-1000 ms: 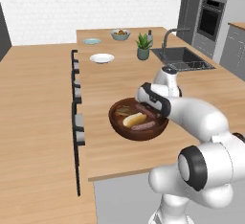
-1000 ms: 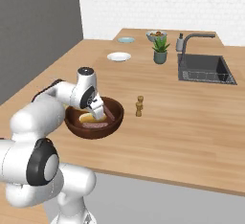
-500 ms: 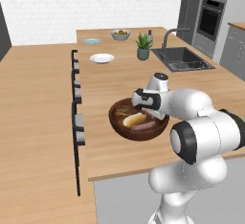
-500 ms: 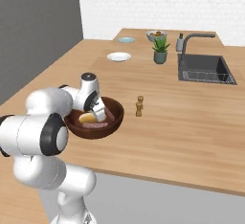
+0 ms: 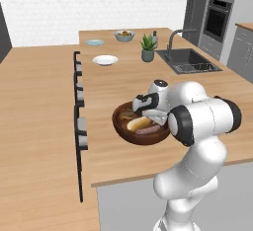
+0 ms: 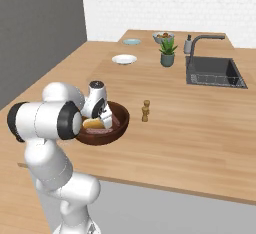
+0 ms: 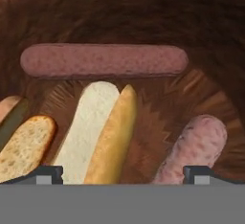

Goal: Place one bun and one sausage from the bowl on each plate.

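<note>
Left base view first: the big brown bowl (image 5: 141,125) sits near the front edge of the counter (image 5: 118,82), and the arm is bent right down over it with the gripper (image 5: 148,112) dipped into the bowl's right side. You can see a pale bun (image 5: 138,123) and a reddish sausage (image 5: 147,131) lying inside. Way back on the counter there's the white plate (image 5: 105,60) and further behind it the pale blue plate (image 5: 95,42), both well apart from the bowl. A fruit bowl (image 5: 124,35), a potted plant (image 5: 147,48) and the sink (image 5: 187,60) are back there too.

Right base view: same deal from the other side. Bowl (image 6: 106,126) is partly hidden behind the arm, gripper (image 6: 105,119) down inside it over the bun (image 6: 93,124). A small pepper mill (image 6: 145,110) stands just right of the bowl. White plate (image 6: 124,59) and blue plate (image 6: 132,41) sit far back.

Hand view: looking straight into the bowl (image 7: 119,12). The fingers (image 7: 48,173) are spread wide with nothing between them yet. One long sausage (image 7: 103,60) lies across the top, a split bun (image 7: 98,132) sits between the tips, another sausage (image 7: 194,149) is by the right tip, and a seeded bun (image 7: 24,146) is at the left.
</note>
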Robot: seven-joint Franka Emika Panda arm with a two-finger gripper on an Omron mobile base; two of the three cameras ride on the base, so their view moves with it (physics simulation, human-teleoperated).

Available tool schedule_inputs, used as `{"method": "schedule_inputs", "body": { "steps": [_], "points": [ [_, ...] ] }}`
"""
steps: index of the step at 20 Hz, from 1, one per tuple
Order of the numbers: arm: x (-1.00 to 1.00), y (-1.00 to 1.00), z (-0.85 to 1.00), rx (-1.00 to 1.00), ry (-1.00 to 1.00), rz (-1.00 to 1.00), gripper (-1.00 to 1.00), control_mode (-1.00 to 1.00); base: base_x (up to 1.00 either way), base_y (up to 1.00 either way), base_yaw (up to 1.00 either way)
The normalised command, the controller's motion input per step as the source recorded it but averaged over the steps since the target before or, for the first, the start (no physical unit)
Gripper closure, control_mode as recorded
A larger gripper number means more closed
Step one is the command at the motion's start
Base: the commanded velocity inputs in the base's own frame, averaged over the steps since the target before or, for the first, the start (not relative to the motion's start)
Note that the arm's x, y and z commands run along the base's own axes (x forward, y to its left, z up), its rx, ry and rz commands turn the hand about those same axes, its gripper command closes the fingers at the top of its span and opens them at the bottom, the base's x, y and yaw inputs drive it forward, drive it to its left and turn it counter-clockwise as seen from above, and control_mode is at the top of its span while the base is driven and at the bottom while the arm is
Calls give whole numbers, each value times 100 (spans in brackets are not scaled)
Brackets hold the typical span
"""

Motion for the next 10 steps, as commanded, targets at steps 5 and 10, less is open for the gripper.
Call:
{"method": "schedule_inputs", "body": {
  "steps": [5,10],
  "points": [
    [30,0,-30,0,3,0,-100,-100,0,0,0],
    [8,0,-34,0,3,0,-100,-100,0,0,0]
  ]
}}
